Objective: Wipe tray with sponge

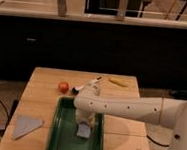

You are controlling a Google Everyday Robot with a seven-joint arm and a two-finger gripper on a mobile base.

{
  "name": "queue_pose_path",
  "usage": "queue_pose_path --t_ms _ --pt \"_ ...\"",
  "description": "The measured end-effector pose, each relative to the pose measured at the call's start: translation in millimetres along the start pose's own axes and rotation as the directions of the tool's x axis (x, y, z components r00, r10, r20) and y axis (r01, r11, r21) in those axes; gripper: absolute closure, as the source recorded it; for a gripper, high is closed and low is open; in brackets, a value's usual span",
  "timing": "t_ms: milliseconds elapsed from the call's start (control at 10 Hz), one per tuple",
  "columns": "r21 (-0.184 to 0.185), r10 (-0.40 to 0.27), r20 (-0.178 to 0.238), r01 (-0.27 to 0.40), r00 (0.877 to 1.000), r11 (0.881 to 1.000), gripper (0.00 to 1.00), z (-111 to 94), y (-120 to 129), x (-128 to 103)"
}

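Observation:
The dark green tray (63, 131) lies lengthwise on the wooden table, near its front edge. My white arm reaches in from the right, and its gripper (84, 123) points down over the middle of the tray. The small pale grey-blue sponge (83, 132) sits on the tray floor directly under the gripper, pressed between it and the tray.
A flat grey-blue triangular cloth (26, 126) lies on the table left of the tray. A red apple (63, 87), a white-handled brush (87, 85) and a yellow banana (118, 82) lie behind the tray. The table (125, 143) ends close to the tray's front.

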Motion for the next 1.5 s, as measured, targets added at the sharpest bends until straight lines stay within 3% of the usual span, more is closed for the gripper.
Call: queue_pose_path --t_ms 200,400,600,800,1000,1200,1500 --pt "0.003 -0.069 0.017 0.069 0.997 0.998 1.0 2 -20 -16" --pt "0.003 -0.11 0.035 0.11 0.993 0.994 1.0 4 -18 -37" --pt "0.009 -0.126 0.051 0.126 0.991 0.992 1.0 7 -7 -63" --pt "0.004 -0.097 0.055 0.097 0.994 0.995 1.0 8 19 -69" --pt "-0.004 -0.037 0.041 0.037 0.998 0.999 1.0 7 48 -52" --pt "-0.006 0.004 0.026 -0.003 1.0 1.0 1.0 6 55 -23" --pt "-0.018 0.018 0.018 -0.017 1.0 1.0 1.0 5 32 14"
